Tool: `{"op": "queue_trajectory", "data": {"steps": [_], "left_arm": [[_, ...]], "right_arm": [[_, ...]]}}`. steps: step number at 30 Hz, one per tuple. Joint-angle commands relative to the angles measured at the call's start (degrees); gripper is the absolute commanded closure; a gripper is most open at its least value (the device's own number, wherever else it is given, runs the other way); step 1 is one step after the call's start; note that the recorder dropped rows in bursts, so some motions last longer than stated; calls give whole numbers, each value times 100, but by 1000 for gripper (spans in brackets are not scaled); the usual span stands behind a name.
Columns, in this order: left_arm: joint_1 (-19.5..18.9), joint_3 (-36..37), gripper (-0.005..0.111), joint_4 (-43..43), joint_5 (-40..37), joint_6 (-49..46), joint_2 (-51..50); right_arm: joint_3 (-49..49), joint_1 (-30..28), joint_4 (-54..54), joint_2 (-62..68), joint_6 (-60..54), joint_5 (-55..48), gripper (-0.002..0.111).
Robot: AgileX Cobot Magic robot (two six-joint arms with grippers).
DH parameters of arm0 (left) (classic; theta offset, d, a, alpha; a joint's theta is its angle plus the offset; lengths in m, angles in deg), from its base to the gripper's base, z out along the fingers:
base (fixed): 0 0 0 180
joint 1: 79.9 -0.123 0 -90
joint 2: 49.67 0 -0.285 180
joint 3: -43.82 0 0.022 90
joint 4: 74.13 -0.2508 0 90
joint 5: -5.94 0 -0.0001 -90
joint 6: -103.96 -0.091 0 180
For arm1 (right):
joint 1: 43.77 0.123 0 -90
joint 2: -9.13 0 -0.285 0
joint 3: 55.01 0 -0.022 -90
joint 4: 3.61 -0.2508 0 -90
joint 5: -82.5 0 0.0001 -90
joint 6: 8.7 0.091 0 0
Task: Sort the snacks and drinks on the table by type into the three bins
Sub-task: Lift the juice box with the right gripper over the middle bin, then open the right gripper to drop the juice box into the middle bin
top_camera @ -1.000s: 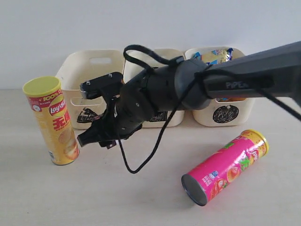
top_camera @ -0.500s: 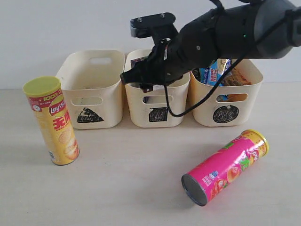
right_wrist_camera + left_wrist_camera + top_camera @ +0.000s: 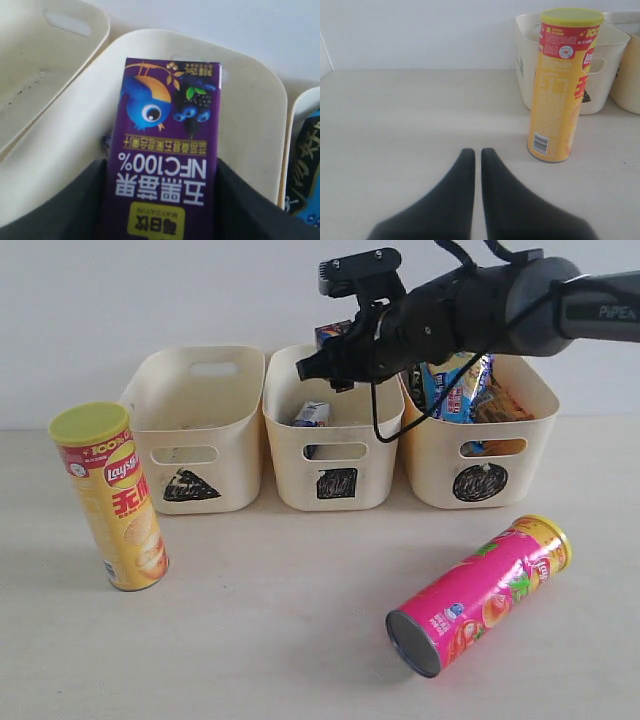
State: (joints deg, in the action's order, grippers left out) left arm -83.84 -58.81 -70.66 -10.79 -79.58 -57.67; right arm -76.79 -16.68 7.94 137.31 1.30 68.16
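Note:
My right gripper [image 3: 332,358] [image 3: 160,167] is shut on the dark purple carton [image 3: 333,334] [image 3: 165,150] and holds it above the square bin [image 3: 335,455] [image 3: 250,110]. A white and blue carton [image 3: 312,414] lies inside that bin. The blue-black-white bag [image 3: 455,385] and the orange-white bag [image 3: 500,405] sit in the circle bin [image 3: 480,465]. The triangle bin [image 3: 190,440] [image 3: 607,50] looks empty. On the table [image 3: 280,620], the yellow Lay's tube [image 3: 108,495] [image 3: 562,85] stands upright at the left. The pink tube [image 3: 480,592] lies on its side at the right. My left gripper [image 3: 474,152] is shut and empty, well above the table short of the yellow tube.
The three bins stand side by side against the pale back wall [image 3: 150,300]. My right arm [image 3: 520,310] reaches in from the upper right across the circle bin. The left arm is out of the exterior view.
My right arm has risen from low in front of the triangle bin and swung right, carrying the purple carton to above the square bin. The tubes have not moved.

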Motion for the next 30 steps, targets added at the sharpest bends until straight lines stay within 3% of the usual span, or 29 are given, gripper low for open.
{"op": "queue_trajectory", "data": {"steps": [1, 10, 21, 30], "left_arm": [[-17, -16, 102, 14, 41, 48, 21], [-17, -16, 102, 14, 41, 48, 21], [-17, -16, 102, 14, 41, 48, 21], [-17, -16, 102, 14, 41, 48, 21]], "right_arm": [[-680, -112, 78, 506, -65, -77, 108], [-977, -138, 78, 823, -65, -54, 106], [-977, -138, 78, 823, -46, -60, 33], [-977, -138, 78, 746, -46, -374, 35]]}}
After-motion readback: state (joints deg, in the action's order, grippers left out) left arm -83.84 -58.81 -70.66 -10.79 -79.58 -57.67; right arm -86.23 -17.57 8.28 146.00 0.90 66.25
